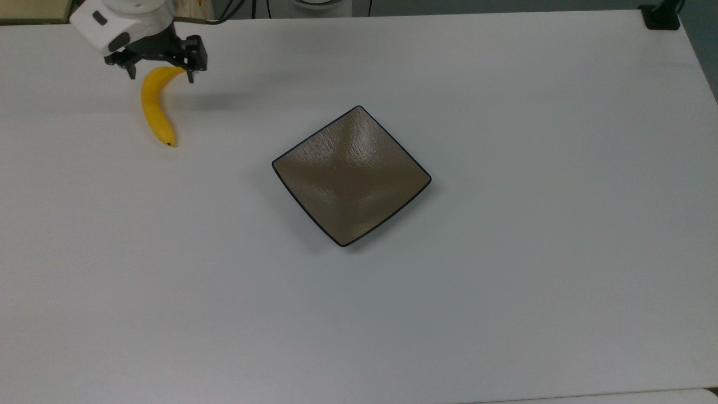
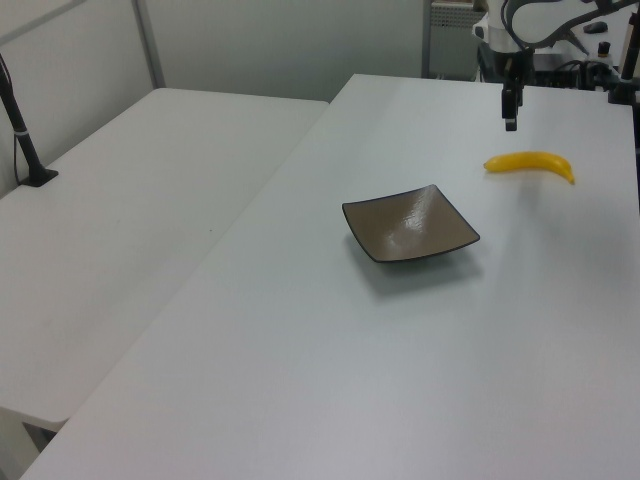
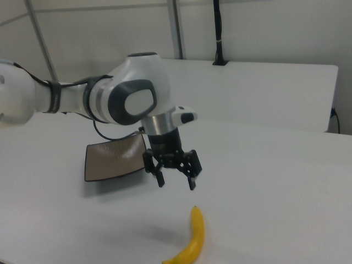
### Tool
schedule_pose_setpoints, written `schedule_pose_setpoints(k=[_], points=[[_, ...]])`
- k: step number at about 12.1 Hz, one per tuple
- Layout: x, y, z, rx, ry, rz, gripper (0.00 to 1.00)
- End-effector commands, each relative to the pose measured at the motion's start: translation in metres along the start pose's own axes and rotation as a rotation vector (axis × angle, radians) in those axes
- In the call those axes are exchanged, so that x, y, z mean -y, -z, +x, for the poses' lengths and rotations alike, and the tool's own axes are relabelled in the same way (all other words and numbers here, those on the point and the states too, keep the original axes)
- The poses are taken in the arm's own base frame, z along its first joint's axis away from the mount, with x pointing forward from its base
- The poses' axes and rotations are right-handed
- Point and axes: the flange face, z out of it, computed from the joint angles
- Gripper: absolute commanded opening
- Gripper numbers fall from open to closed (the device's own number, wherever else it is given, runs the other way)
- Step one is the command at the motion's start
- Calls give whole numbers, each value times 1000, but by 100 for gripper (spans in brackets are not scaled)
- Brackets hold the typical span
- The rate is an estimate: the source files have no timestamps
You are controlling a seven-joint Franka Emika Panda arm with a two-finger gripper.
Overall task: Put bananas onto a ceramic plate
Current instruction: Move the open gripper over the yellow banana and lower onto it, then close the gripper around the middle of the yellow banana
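Pincer point(image 1: 161, 74) spread wide, empty, high up beside banana point(image 1: 155, 106) – plate point(image 1: 351, 175) well apart; arm hides plate corner in right view.

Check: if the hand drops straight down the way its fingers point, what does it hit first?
Probably the bare table beside the banana: the open hand hangs high up on the banana's plate side, fingers down. Depth is unclear; it might touch the banana.

The banana is bright yellow, the ceramic plate point(image 1: 351, 175) is glossy grey-brown with black rim, the worktop point(image 1: 505, 280) is white.
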Motion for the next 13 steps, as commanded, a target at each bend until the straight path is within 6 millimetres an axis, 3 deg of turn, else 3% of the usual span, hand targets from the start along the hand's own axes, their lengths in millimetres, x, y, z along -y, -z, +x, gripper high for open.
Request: schedule_pose_setpoints(k=[1, 6, 8, 10, 11, 13], points=[[-30, -31, -8, 33, 107, -7, 100], [-62, -92, -11, 88, 182, 4, 100], [-57, -121, -9, 138, 223, 15, 100], [-55, -136, -8, 165, 234, 19, 100], [-54, -143, -7, 174, 239, 21, 93], [-53, -148, -5, 168, 247, 16, 26]])
